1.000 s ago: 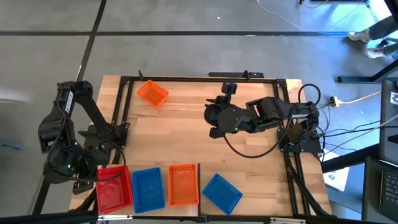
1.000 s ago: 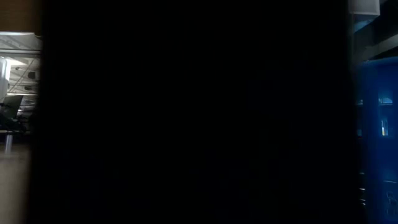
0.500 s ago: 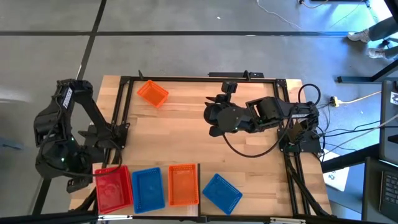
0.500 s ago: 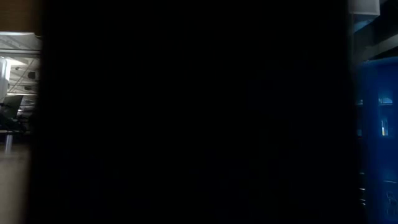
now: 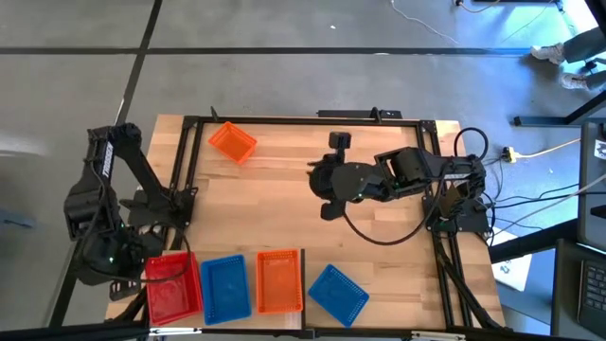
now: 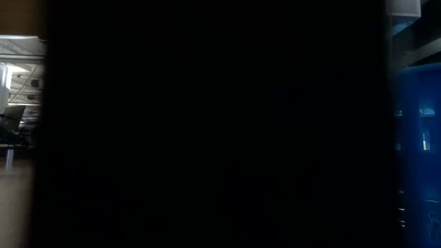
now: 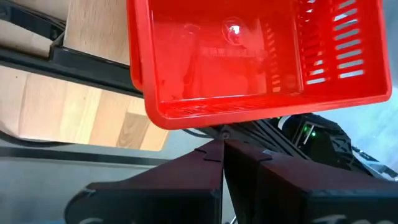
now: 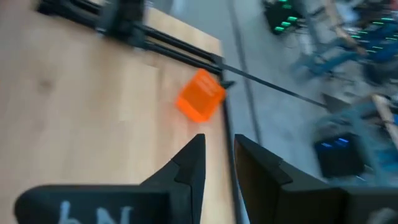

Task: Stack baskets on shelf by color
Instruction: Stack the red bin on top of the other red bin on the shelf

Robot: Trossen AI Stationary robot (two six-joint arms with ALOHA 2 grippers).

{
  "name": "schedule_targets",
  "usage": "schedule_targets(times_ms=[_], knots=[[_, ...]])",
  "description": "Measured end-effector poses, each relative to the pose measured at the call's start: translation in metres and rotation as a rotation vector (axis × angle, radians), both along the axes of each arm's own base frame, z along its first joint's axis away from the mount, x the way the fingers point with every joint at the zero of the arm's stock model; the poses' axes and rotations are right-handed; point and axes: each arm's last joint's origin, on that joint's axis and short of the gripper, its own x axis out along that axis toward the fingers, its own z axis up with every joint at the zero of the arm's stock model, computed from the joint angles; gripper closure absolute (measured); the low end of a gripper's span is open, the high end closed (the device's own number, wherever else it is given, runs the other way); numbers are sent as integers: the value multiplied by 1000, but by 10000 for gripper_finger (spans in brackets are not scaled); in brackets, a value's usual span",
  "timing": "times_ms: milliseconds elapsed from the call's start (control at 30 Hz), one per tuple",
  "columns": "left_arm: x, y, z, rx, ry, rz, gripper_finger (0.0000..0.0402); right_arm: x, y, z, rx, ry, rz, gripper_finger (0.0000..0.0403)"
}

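Shut and empty near the red basket [image 7: 249,56], the left gripper [image 7: 222,146] is parked at 8 o'clock; the right gripper [image 8: 217,155], slightly spread, is held mid-table, empty.

grey tiled floor [image 5: 284,57]; loose cables [image 5: 549,152]

We see a red basket [image 5: 171,287], two blue baskets [image 5: 225,286], two orange baskets [image 5: 279,281], and a pale striped-plank tabletop [image 5: 284,204] framed black.

The wooden table [image 5: 284,199] carries a lone orange basket [image 5: 232,142] far left, and near: red basket [image 5: 170,287], blue basket [image 5: 225,287], orange basket [image 5: 278,281], tilted blue basket [image 5: 337,294].
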Motion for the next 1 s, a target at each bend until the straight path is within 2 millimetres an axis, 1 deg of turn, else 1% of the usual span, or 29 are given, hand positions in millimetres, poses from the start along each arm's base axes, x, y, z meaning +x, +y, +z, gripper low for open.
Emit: schedule_targets(times_ms=[133,333,633,700,800,900,1000], knots=[[2,0,0,12,-44,28,401,2,2,1,57,-7,61,315],[4,1,0,37,-141,32,401,3,1,1,60,-16,60,315],[7,1,1,55,-224,88,401,4,-4,1,65,-16,48,315],[7,1,1,49,-206,83,402,4,-5,1,65,-17,47,315],[4,1,1,13,-111,84,401,4,-5,1,66,-17,45,315],[2,6,7,-13,-90,110,401,4,-5,1,66,-18,45,315],[2,11,21,-52,-166,135,401,4,-5,1,66,-18,46,315]])
